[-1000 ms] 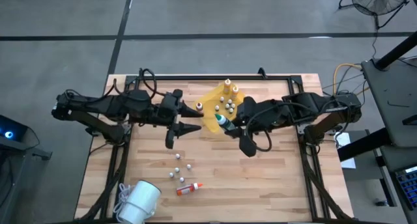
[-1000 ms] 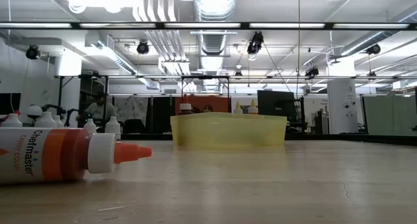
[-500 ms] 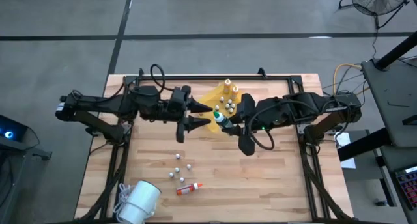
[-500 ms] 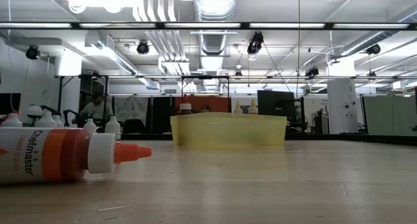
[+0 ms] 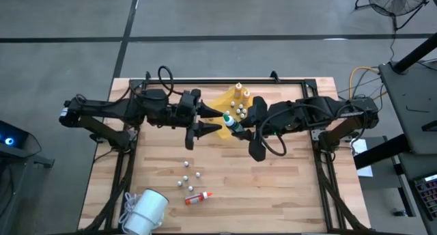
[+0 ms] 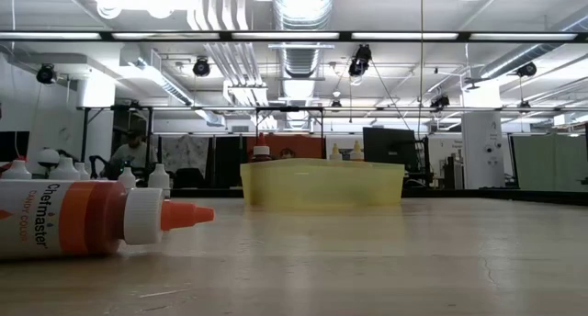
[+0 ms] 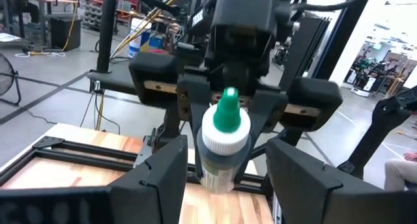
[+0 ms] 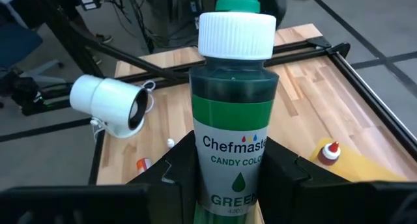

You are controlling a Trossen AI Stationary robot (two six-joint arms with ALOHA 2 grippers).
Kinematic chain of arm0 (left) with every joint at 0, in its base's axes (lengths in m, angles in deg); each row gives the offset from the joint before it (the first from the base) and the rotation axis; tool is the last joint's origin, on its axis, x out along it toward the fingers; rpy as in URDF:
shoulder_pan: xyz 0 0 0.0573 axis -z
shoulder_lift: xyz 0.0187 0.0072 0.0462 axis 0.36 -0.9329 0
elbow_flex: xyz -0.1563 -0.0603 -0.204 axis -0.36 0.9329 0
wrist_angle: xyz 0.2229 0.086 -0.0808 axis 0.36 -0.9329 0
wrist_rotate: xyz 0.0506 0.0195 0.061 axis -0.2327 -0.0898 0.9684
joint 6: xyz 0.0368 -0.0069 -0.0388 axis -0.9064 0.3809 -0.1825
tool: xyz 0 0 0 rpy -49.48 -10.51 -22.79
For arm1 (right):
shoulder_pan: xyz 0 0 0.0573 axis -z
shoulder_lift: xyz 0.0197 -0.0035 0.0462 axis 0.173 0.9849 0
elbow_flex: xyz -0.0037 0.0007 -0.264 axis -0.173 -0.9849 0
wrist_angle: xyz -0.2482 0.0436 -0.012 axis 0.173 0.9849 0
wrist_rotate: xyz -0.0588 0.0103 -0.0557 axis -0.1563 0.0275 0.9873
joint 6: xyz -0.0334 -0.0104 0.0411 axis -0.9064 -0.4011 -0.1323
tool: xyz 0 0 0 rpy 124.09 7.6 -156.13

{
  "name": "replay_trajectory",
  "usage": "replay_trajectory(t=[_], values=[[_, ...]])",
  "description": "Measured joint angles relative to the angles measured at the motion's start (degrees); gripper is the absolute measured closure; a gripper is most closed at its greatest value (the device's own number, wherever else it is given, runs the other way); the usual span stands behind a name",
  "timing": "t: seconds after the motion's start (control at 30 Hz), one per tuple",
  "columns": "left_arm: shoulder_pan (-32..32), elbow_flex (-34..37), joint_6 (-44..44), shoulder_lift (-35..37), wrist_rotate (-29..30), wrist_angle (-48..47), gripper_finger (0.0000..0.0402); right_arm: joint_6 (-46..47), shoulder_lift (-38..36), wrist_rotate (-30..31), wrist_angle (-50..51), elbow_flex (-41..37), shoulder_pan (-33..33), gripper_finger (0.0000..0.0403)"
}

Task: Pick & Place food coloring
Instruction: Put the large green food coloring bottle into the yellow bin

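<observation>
The left claw [image 5: 213, 123] has edged in a little closer over the last second and now sits just beside the right claw [image 5: 240, 131], at the edge of the shallow yellow plastic tray [image 5: 220, 102] near the bench's far edge. Its fingers [image 7: 159, 178] stand spread, one on each side of the small green-capped food coloring bottle [image 8: 234, 113], and in the left wrist view they do not yet press on it. The right claw is clamped on that bottle's body, with the pointed green cap [image 7: 227, 111] aimed toward the left claw. It has shifted only a little in the same time.

That reads as a handover being set up: the bottle is offered and the receiving fingers are lined up around it. The next step would likely be for the left claw to close before the right one lets go; release too early and the bottle drops.

Other bottles with pointed caps [image 5: 238, 89] stand at the tray's far end, among small white-capped bottles. An orange-capped food coloring bottle [image 5: 198, 198] lies on its side near the bench's near edge, close to more small white-capped bottles and a white corded appliance lying on its side [image 5: 146, 210] at the near left corner. So at least one bottle looks unplaced, and the task seems partway through.
</observation>
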Motion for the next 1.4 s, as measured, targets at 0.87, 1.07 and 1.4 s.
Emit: replay_trajectory(t=[0.87, 1.07, 1.4], values=[[-2.0, -11.4, -0.8, -1.0, -7.5, -24.0, 0.0223, 4.8, 0.1, -7.9, 4.9, -2.2, 0.0, 0.0296], [-3.8, -17.4, -0.5, -4.4, -8.9, -30.7, 0.0223, 5.5, 0.1, -8.0, 8.1, -2.2, 0.0, 0.0296], [-4.3, -28.8, -2.5, -12.9, -12.1, -42.0, 0.0223, 5.6, 0.0, -9.2, 10.3, -2.3, 0.0, 0.0296]])
